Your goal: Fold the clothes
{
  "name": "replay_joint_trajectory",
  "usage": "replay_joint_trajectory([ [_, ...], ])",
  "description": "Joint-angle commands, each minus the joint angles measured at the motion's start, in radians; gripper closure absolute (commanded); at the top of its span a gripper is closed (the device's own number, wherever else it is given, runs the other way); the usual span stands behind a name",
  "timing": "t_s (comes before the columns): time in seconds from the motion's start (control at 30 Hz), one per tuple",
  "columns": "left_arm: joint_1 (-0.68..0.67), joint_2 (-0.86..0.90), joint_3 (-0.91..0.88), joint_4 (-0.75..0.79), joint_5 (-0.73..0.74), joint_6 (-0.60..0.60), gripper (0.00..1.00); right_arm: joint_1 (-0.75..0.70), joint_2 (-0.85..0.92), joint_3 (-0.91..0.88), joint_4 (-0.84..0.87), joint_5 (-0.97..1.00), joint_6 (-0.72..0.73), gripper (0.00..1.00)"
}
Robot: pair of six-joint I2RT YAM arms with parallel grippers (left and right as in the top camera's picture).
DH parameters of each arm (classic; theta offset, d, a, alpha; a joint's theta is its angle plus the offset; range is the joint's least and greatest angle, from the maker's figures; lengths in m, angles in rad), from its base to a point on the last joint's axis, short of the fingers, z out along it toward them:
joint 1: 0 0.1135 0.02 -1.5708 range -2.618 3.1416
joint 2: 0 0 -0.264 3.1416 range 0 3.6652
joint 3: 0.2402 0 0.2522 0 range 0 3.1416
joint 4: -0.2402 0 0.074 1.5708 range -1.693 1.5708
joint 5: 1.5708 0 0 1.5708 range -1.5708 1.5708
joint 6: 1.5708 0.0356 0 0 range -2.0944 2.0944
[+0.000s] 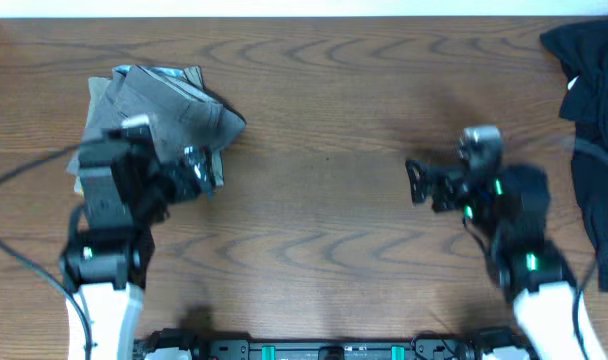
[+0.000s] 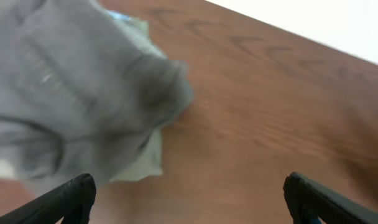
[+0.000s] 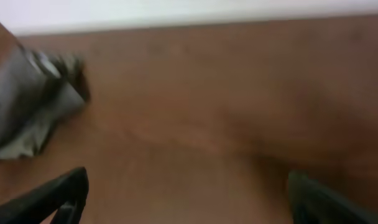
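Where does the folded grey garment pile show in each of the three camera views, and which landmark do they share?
Overhead: the grey garment pile lies at the upper left.
Left wrist: the pile fills the upper left, blurred.
Right wrist: the pile sits at the left edge, blurred.
Shared landmark: the table's far edge, against white, in all three.

Overhead view: even, fairly bright light; soft faint shadows on wooden table; mild softness throughout. Both wrist views heavily blurred: wood grain smeared, grey garment pile without crisp edges. Right wrist view dimmer; dark patch lower right, perhaps shadow. Pale washed-out strip along far edge.
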Motion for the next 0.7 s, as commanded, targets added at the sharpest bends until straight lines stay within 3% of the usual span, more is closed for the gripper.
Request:
replay_joint_trajectory([
  [0.0,-0.006,0.053,0.059,-0.023,0.12,-0.003,0.02,-0.016,0.198,0.178,-0.084,-0.086,-0.046,0.01],
  [0.13,-0.006,0.072,0.059,-0.032,0.126,-0.006,0.02,-0.018,0.403,0.339,-0.155,-0.298,-0.116,0.01],
  [0.23,-0.006,0.072,0.059,-0.047,0.114,-0.006,0.02,-0.018,0.502,0.39,-0.159,-0.335,-0.148,0.01],
  [0.43,-0.029,0.073,0.059,-0.088,0.119,0.025,0.02,-0.067,0.626,0.528,-0.295,-0.079,-0.076,0.01],
  [0.67,-0.141,0.11,0.059,-0.061,0.097,0.04,0.02,-0.259,0.792,0.842,-0.463,0.119,-0.023,0.01],
])
